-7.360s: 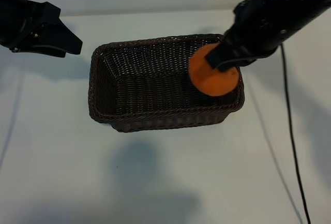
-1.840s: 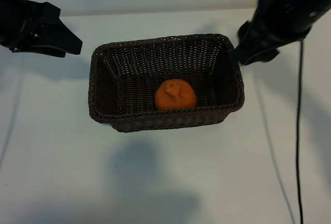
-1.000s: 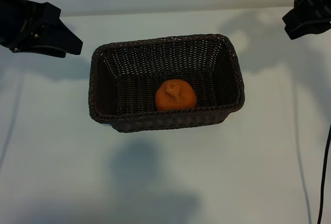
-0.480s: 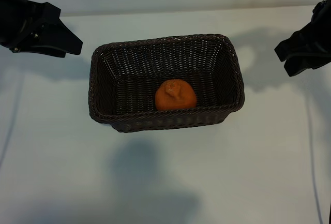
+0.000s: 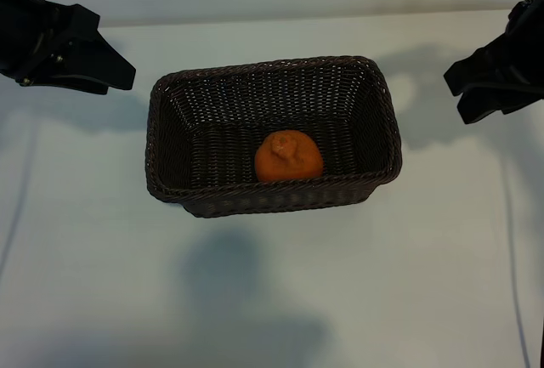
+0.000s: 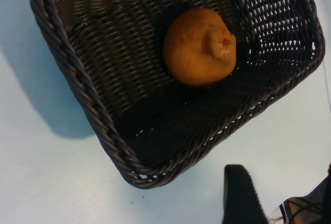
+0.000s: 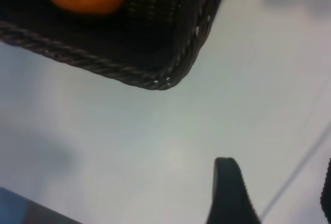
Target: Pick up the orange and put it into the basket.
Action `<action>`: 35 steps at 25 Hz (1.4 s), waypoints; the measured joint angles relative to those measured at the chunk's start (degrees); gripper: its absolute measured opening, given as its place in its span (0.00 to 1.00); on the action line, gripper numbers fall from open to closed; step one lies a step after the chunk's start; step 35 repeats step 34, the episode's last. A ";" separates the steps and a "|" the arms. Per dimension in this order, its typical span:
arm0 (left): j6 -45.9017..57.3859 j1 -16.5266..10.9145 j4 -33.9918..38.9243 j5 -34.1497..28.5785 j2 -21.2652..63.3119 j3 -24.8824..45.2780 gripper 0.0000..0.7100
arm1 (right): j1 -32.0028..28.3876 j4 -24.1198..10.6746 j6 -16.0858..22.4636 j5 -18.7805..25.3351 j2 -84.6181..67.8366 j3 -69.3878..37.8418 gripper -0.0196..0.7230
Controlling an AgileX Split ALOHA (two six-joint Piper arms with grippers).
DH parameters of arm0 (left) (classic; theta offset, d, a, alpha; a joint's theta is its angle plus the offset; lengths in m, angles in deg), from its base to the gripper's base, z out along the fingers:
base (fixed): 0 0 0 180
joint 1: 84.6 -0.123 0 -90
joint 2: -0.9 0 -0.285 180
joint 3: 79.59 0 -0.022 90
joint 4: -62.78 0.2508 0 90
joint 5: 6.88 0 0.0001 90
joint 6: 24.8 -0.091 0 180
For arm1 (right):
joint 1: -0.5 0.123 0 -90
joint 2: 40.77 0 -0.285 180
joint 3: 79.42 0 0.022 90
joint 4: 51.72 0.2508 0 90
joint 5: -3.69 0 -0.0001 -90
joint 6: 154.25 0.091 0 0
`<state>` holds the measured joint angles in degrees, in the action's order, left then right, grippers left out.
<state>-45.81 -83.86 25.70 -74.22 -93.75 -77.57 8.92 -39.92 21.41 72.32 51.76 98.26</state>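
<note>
The exterior view shows the orange (image 5: 289, 156) lying inside the basket (image 5: 167, 96) on the table (image 5: 340, 283), apart from both tools. The right tool (image 5: 491, 86) beside the basket is half open and empty; the left tool (image 5: 102, 68) is the same.

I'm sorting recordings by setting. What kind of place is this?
Probably a lab test bench: a plain white table, black robot grippers at left and right, and only a dark-brown woven wicker basket holding a knobby bright-orange fruit.

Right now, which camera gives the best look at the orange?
The left wrist view: the orange is in the picture, whole, knobby top plain, lying in the basket. The outside view shows it whole but smaller; the right wrist view catches only its edge.
</note>
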 joint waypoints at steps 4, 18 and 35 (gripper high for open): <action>0.00 0.00 0.00 0.00 0.00 0.00 0.60 | 0.00 0.12 1.59 0.71 0.00 0.00 0.60; 0.00 0.00 0.00 0.00 0.00 0.00 0.60 | 0.00 2.76 2.35 0.91 0.00 0.00 0.60; 0.00 0.00 0.00 0.00 0.00 0.00 0.60 | 0.00 2.80 2.30 0.93 0.00 0.00 0.60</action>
